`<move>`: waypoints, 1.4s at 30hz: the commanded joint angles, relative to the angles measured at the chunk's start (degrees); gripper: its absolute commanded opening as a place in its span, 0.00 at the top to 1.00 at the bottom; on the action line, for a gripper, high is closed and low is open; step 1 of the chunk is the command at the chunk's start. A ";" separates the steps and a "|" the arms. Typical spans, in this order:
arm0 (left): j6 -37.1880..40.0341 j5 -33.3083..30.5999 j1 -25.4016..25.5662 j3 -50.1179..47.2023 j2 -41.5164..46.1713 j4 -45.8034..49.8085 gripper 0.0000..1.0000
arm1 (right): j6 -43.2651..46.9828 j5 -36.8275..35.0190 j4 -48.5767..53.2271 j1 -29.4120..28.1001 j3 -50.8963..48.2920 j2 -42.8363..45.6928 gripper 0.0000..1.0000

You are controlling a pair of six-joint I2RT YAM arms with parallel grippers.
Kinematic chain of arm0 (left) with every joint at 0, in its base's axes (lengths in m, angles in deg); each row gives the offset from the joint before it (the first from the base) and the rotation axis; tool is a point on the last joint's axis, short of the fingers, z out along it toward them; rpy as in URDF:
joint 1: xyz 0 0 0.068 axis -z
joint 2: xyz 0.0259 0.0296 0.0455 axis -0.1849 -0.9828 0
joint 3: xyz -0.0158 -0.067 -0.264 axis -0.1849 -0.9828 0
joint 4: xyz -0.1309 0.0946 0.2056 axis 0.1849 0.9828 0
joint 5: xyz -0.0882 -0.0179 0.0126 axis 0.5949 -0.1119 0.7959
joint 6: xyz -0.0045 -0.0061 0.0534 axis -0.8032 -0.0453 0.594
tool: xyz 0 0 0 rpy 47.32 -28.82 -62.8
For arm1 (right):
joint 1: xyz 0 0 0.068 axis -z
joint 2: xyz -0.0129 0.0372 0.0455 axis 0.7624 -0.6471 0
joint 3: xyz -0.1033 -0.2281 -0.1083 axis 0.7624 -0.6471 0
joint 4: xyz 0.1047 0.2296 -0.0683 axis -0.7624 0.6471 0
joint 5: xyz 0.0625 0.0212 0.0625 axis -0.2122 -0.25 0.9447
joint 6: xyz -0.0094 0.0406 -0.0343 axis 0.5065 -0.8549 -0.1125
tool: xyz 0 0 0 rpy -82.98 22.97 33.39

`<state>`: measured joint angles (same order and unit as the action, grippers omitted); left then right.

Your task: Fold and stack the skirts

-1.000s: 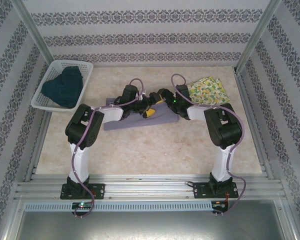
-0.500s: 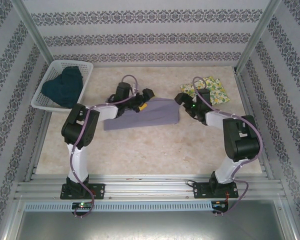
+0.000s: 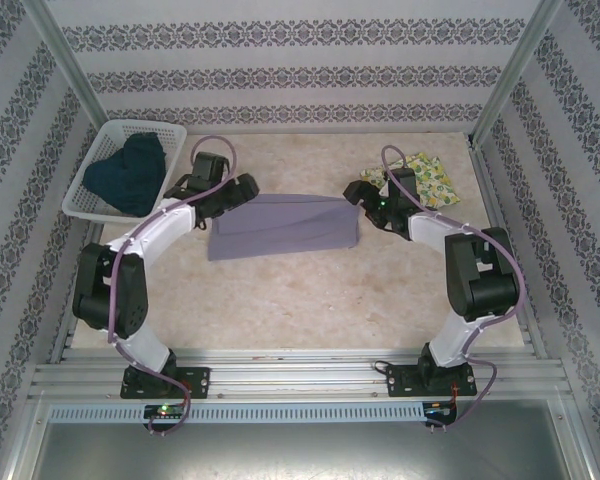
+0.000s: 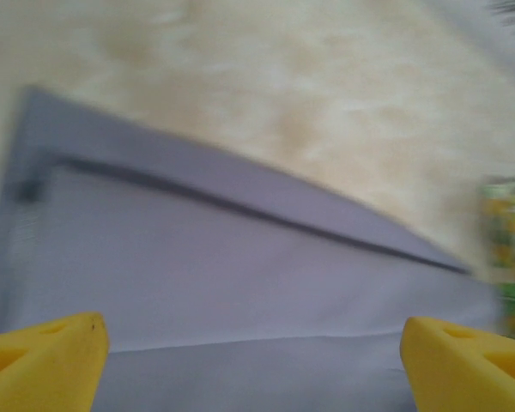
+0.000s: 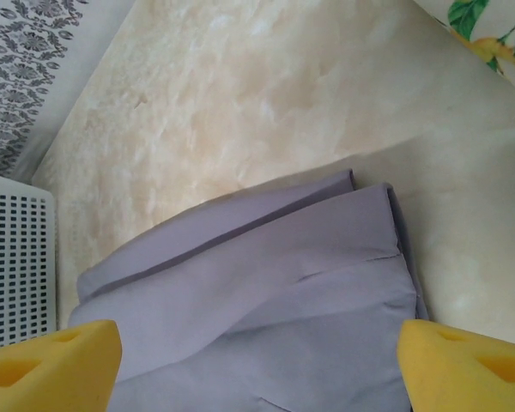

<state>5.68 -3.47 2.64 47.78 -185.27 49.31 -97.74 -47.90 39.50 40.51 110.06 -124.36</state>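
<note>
Found the left gripper (image 3: 242, 190) spread wide and grasping nothing, poised over the far left corner of the grey-lavender skirt (image 3: 285, 228). Saw its yellow fingertips (image 4: 43, 360) well apart above the cloth in the left wrist view. Found the right gripper (image 3: 354, 193) released as well, at the far right corner of that same skirt, with its yellow fingertips (image 5: 47, 365) parted and nothing between them but the cloth below. Noted the grey-lavender skirt lying flat and folded in the middle of the table (image 3: 310, 310), long axis running left to right, roughly parallel with the back wall, and a layered fold edge along its far side. Made out bare table between its right end and the yellow printed skirt (image 3: 425, 180), which lay folded and skewed near the far right corner, just beyond the right gripper. Spotted the dark teal skirt (image 3: 128, 175) bunched in the white basket (image 3: 92, 212) at the far left, near the left gripper. Saw a broad bare stretch of table on the near side of the grey-lavender skirt, and a narrower bare strip beyond it toward the wall. Counted three skirts, one basket, two grippers.
</note>
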 commanded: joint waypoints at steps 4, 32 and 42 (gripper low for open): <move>7.07 -0.25 -5.06 2.29 -6.62 14.58 0.49 | 0.48 2.09 5.51 -1.90 5.65 -3.12 0.16; 5.80 12.54 -8.77 8.79 -10.98 9.73 0.98 | 1.08 -0.28 5.43 -11.23 4.62 -7.42 0.12; 4.65 14.51 -9.08 8.52 -10.72 8.57 1.00 | -2.32 -1.14 8.93 -3.52 11.01 -10.17 0.44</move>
<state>10.31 10.01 -5.55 56.94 -198.34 57.70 -99.23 -48.23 46.16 35.96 116.90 -132.87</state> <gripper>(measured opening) 0.066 0.577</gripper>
